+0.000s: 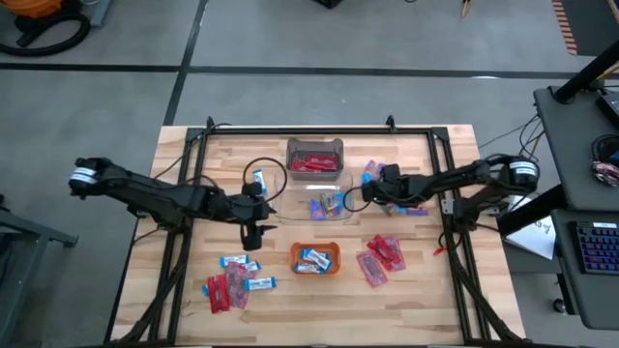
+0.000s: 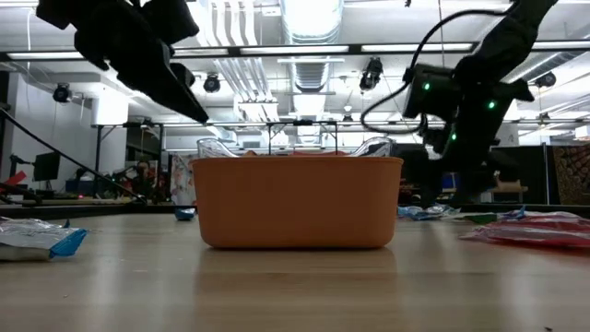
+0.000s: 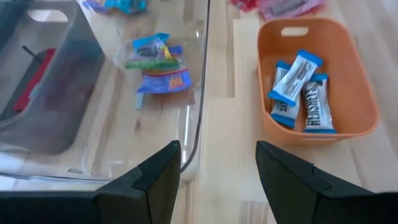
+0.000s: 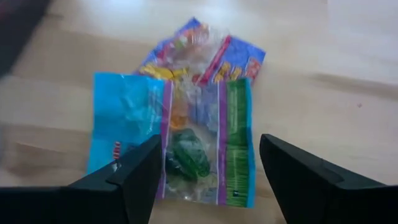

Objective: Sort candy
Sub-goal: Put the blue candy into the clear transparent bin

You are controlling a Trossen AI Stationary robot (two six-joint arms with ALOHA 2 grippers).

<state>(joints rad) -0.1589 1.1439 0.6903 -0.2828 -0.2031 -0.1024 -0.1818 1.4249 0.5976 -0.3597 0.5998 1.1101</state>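
Note:
My right gripper (image 4: 211, 146) stands open, pointing slantwise down over two blue and purple crinkly candy wrappers (image 4: 186, 124) that lie flat on the wood; the left finger is over the blue end of the nearer one, the right finger beside it. In the high view this gripper (image 1: 370, 190) is right of the clear bins. My left gripper (image 3: 217, 155) is open and holds nothing. It hovers over bare wood between a clear bin's rim (image 3: 200, 93) and the orange tray (image 3: 367, 106), which holds blue-and-white bars (image 3: 301, 87). In the high view it (image 1: 253, 235) is left of centre.
A far clear bin (image 1: 314, 145) holds red packets; a nearer clear bin (image 1: 346, 198) holds purple and blue wrappers. Loose candy lies at the near left (image 1: 232, 285), near right (image 1: 379, 256) and under the right arm (image 1: 416, 208). The orange tray (image 2: 300, 203) sits near centre.

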